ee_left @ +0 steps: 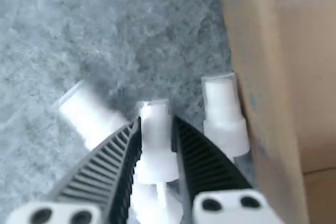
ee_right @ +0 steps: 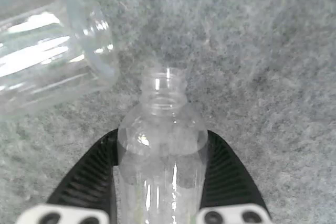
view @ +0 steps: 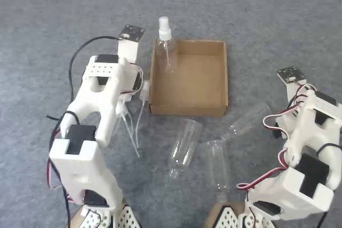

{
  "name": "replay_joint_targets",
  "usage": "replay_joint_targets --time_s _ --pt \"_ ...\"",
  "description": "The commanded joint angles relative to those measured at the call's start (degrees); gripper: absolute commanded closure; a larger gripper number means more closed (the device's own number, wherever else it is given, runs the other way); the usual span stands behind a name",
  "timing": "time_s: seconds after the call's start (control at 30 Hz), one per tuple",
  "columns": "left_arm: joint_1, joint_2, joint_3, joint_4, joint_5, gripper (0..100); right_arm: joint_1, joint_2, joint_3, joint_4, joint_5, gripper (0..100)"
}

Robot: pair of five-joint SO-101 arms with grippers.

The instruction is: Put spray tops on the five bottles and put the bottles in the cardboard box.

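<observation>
In the high view the left arm's white body is hiding most of its own pincer, and the thin dip tubes (view: 131,132) trailing over the grey carpet (view: 278,30) are getting hard to follow. The right arm's wrist is likewise covering its pincer there.

From the left wrist, the left gripper (ee_left: 156,121) is clenching a white spray top (ee_left: 155,153) between its ribbed black jaws. The lower end of that top is blurring out at the frame edge. A second spray top (ee_left: 224,114) is lying just beside the box wall, and a third spray top (ee_left: 86,115) is lying on the other side of the jaws, also soft and hard to read.

From the right wrist, the right gripper (ee_right: 161,136) is grasping an uncapped clear bottle (ee_right: 161,177) around its shoulder. The bottle's base is running out of frame. Another bottle (ee_right: 47,72) is lying near its neck, cut off at the edge.

The cardboard box (view: 188,109) is sitting far centre, just right of the left arm. A capped bottle (view: 166,52) is standing upright in its far left corner. Near the box, a middle bottle (view: 184,142) and a nearer bottle (view: 218,165) are lying on the carpet without tops.
</observation>
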Motion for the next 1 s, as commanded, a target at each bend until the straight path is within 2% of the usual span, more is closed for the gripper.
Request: replay_joint_targets --time_s 0.0,0.33,0.43,0.67,0.87,0.97 --pt "-0.18 -0.44 -1.36 -0.26 1.41 93 0.48 -2.42 0.18 -0.57 0.97 99.3" --pt "0.18 0.09 -1.36 0.62 7.12 92 0.75 -2.42 0.18 -0.57 0.97 99.3" --pt "0.09 0.7 -0.75 0.62 7.21 88 0.57 -2.42 0.18 -0.57 0.97 99.3" --pt "0.35 3.69 -1.45 0.62 7.21 87 0.48 -2.42 0.18 -0.57 0.97 99.3" --pt "0.35 3.16 -2.59 1.14 7.3 97 0.75 -2.42 0.18 -0.57 0.97 99.2" --pt "0.0 -0.35 -3.3 3.34 8.62 98 0.75 -2.42 0.18 -0.57 0.97 99.2"
